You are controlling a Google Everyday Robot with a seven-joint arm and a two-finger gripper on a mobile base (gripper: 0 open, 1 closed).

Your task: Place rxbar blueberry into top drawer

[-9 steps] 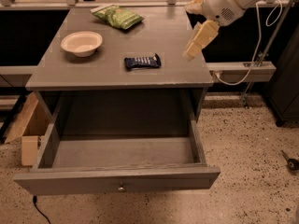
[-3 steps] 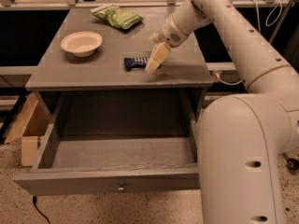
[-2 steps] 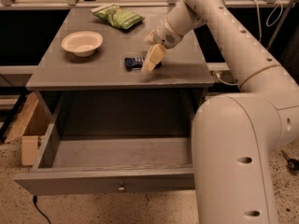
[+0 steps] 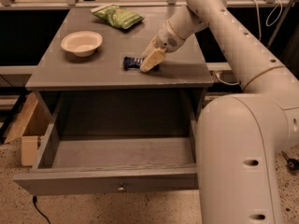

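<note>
The rxbar blueberry [image 4: 131,62], a dark navy-blue wrapped bar, lies flat on the grey table top [image 4: 103,73] near its front middle. My gripper [image 4: 150,62] reaches down from the white arm on the right and sits over the bar's right end, covering that part of it. The top drawer [image 4: 112,183] is pulled fully open below the table top, with a small round knob [image 4: 121,187] on its front panel; its inside is bare.
A white bowl [image 4: 81,42] stands at the table's left. A green chip bag [image 4: 117,16] lies at the back. My large white arm [image 4: 243,139] fills the right side. A cardboard box [image 4: 29,134] sits on the floor at left.
The arm has swung in from the right over the table and the gripper has come down onto the bar's right end. The bar, bowl and drawer have not moved.
</note>
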